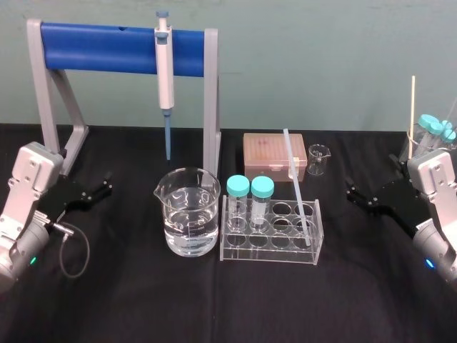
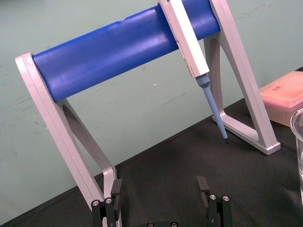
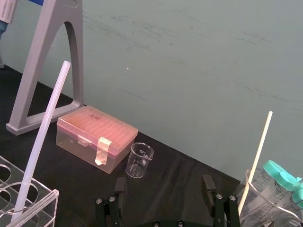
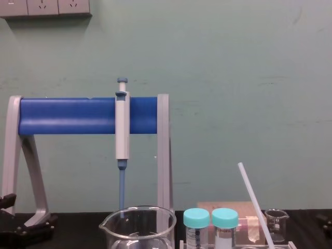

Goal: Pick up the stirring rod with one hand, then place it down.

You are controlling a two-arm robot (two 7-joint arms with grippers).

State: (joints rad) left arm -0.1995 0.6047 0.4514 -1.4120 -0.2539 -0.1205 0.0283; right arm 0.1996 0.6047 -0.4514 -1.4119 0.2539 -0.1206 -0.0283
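The stirring rod (image 1: 296,187) is a long whitish translucent stick standing tilted in a back-right hole of the clear tube rack (image 1: 271,246), its top leaning away over the pink box. It also appears in the right wrist view (image 3: 42,137) and the chest view (image 4: 255,205). My right gripper (image 1: 353,193) rests on the black table to the right of the rack, apart from the rod, open and empty (image 3: 163,187). Far to the left of the rack, by the stand's foot, my left gripper (image 1: 106,186) is also open and empty (image 2: 159,189).
A glass beaker of water (image 1: 188,211) stands left of the rack. Two teal-capped vials (image 1: 250,189) sit in the rack. Behind are a pink tip box (image 1: 275,156), a small beaker (image 1: 319,158), and a pipette (image 1: 165,71) on the blue-barred stand (image 1: 100,46). A beaker of vials (image 1: 428,136) stands far right.
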